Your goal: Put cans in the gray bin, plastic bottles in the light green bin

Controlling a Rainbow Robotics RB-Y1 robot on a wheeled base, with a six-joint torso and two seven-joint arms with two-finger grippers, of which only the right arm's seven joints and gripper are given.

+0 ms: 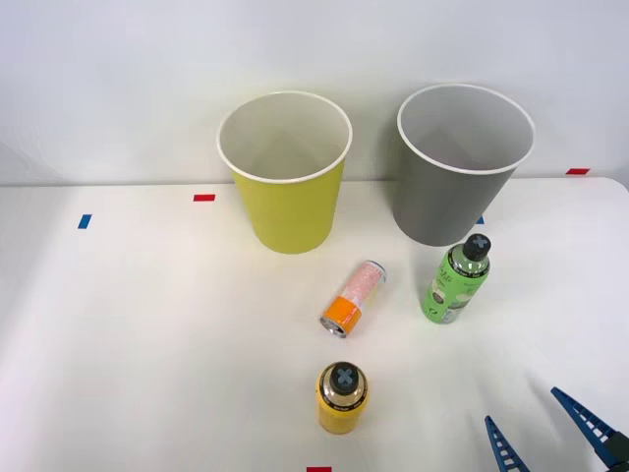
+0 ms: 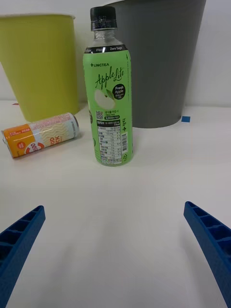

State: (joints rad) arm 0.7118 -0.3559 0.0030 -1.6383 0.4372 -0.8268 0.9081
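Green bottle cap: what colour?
Black, with a pale cross mark on the cap top; front view shows it best.

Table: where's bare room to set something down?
The table's left half is bare, left of the green bin and yellow bottle. Also bare between the green bottle and the claw. Crowded around the can.

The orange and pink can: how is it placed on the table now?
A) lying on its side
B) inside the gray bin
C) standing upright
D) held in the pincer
A: the can lies on its side on the table, between the two upright bottles, untouched.
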